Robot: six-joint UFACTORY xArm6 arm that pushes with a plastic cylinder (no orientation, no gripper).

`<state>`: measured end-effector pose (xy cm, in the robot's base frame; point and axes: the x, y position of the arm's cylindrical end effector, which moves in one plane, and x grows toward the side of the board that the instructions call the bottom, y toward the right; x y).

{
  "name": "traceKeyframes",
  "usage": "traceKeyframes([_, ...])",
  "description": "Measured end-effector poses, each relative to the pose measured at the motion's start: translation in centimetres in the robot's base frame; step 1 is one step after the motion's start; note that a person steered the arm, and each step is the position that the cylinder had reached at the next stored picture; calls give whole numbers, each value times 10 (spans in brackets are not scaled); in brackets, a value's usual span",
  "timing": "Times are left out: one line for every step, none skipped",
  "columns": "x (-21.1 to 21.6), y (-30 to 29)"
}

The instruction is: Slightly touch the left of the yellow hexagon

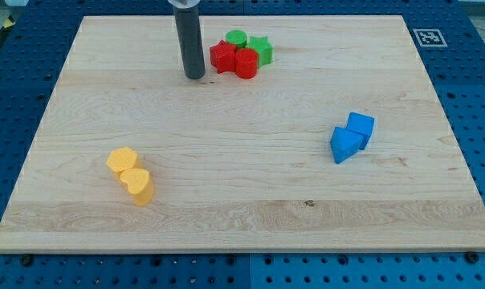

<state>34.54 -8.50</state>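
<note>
The yellow hexagon (122, 160) lies at the view's lower left on the wooden board (226, 209). A yellow heart-shaped block (138, 185) touches it just below and to its right. My tip (194, 76) rests on the board near the view's top, far above and to the right of the yellow hexagon, and just left of the red and green blocks. It touches no block.
A red star-shaped block (222, 57) and a red cylinder (246, 63) sit next to a green cylinder (237, 38) and a green star (261, 49) at the top centre. A blue triangular block (344, 144) and a blue cube (360, 128) lie at the right.
</note>
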Motion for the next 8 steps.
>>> traceKeyframes([9, -8])
traceKeyframes([13, -13])
traceKeyframes([34, -13])
traceKeyframes([61, -15])
traceKeyframes([66, -23])
traceKeyframes([73, -39])
traceKeyframes([73, -56])
traceKeyframes([76, -72])
